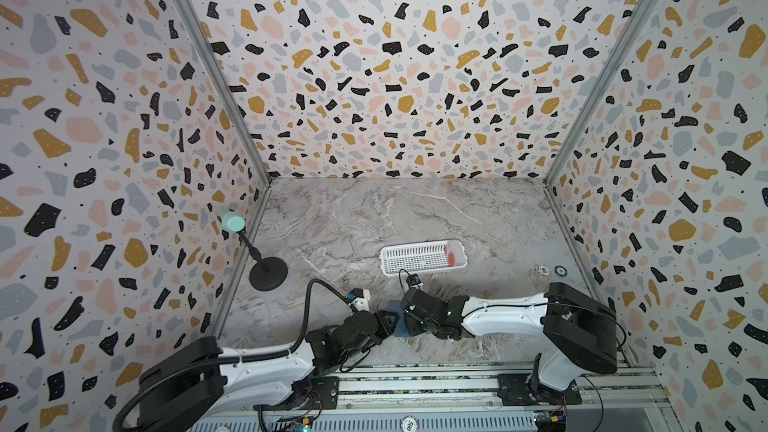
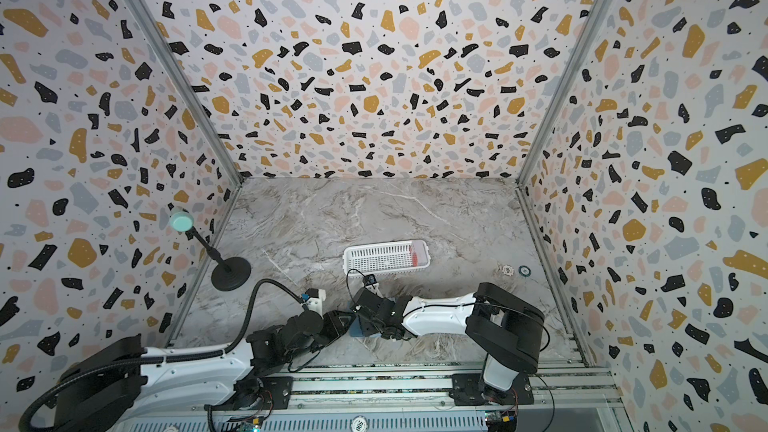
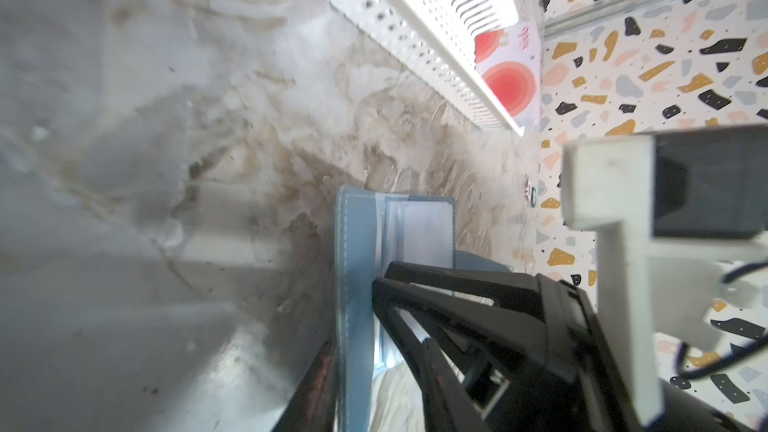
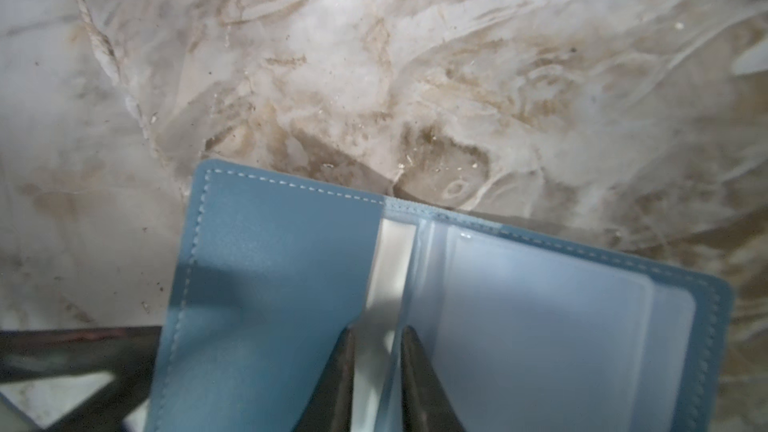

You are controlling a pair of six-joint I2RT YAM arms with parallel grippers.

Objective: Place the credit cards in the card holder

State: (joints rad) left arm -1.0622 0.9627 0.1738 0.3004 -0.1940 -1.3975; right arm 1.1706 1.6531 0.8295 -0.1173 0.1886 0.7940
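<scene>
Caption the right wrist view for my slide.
Right gripper, jaws slightly apart, at the spine of the open card holder on the marble table.

Holder (image 4: 270, 284) lies open at the front of the table (image 1: 353, 222): slate-blue, pale stitching, one cover tilted up, clear pockets showing! Cards (image 3: 509, 81), pale with a big red circle, sit propped in the basket's (image 1: 415, 259) right end.

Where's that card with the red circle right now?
In both top views the credit card sits inside the white basket, at its right end, farther back on the table than the card holder.
</scene>
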